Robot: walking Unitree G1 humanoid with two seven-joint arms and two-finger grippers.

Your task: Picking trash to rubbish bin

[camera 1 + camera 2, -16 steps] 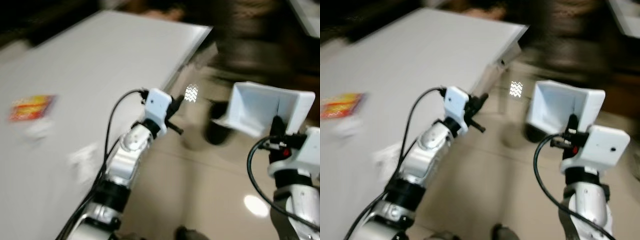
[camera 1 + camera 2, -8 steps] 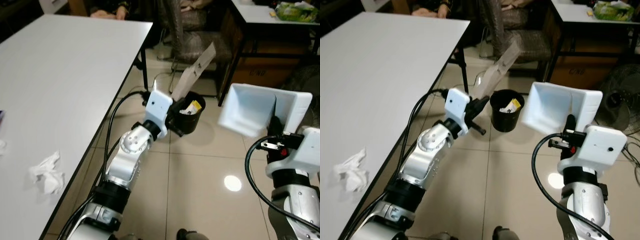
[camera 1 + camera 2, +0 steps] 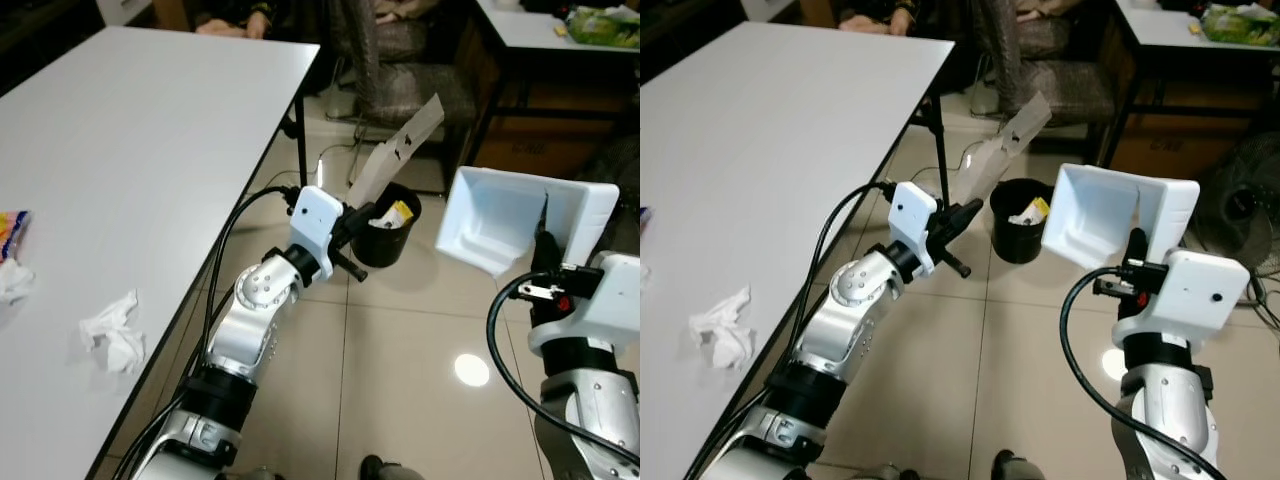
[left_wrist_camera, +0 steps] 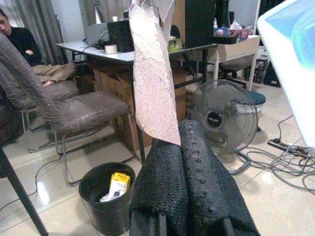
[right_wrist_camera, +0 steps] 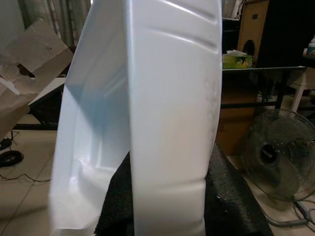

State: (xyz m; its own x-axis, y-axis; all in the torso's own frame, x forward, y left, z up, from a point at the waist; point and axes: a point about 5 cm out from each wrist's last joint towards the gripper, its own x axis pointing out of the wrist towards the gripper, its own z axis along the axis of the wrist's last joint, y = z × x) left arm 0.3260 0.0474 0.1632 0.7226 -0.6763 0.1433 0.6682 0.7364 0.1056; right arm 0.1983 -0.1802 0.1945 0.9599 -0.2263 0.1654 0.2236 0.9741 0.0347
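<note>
My left gripper is shut on a long brown cardboard strip that sticks up over a black rubbish bin on the floor beside the table. In the left wrist view the strip rises from between the fingers, and the bin holds a yellow carton. My right gripper is shut on a white foam tray, held tilted to the right of the bin. A crumpled tissue lies on the white table.
A colourful wrapper and another tissue lie at the table's left edge. A person's hands rest at the far end. A chair, a floor fan and cables stand behind the bin. The tiled floor lies in front.
The camera has swung and the blur has cleared, shifting the table litter towards the left edge of the view. Both grippers keep their hold; the arms have barely moved.
</note>
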